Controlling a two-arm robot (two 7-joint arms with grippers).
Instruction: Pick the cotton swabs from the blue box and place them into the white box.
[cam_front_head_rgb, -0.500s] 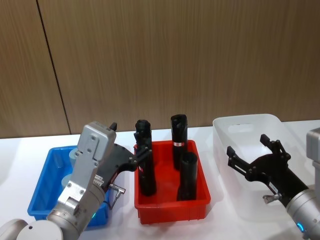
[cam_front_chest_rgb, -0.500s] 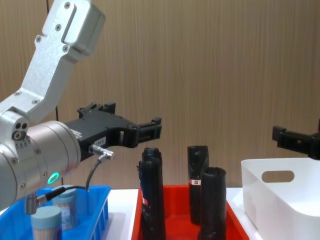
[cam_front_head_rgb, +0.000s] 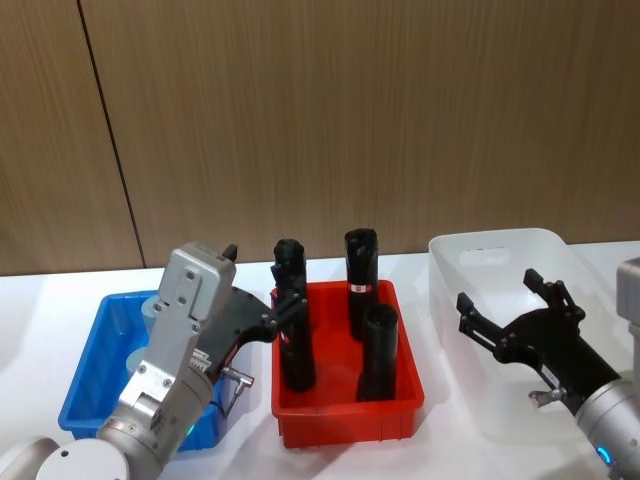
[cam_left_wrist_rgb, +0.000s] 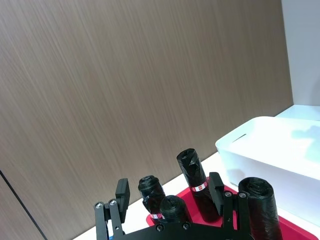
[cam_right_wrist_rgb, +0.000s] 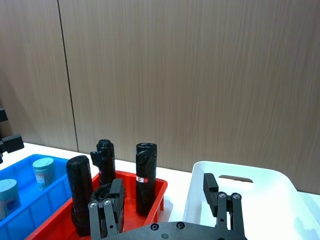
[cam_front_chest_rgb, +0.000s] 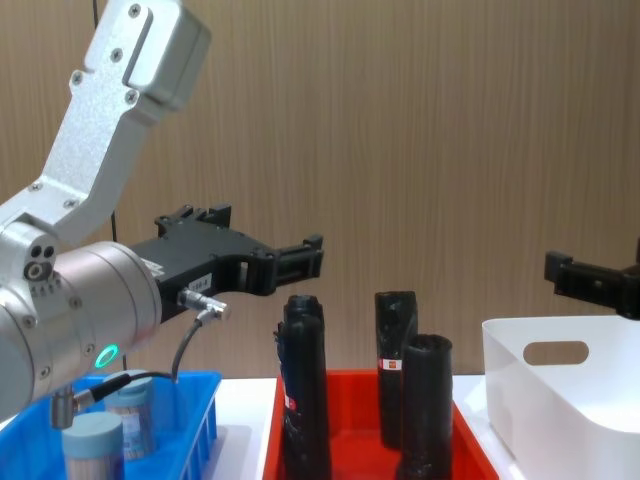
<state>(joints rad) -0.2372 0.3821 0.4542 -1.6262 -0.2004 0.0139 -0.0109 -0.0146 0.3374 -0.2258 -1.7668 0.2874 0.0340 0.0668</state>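
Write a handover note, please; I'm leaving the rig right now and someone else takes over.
Left gripper: jaws open, empty, raised above the right edge of the blue box, beside the red tray.
Right gripper: jaws open, empty, hovering over the white box.
Cotton swabs: at least two jars standing in the blue box.
Done: nothing held, and no jar delivered that I can see.
Left: grasp each jar, carry it past the black cylinders in the tray, and set it in the white box.
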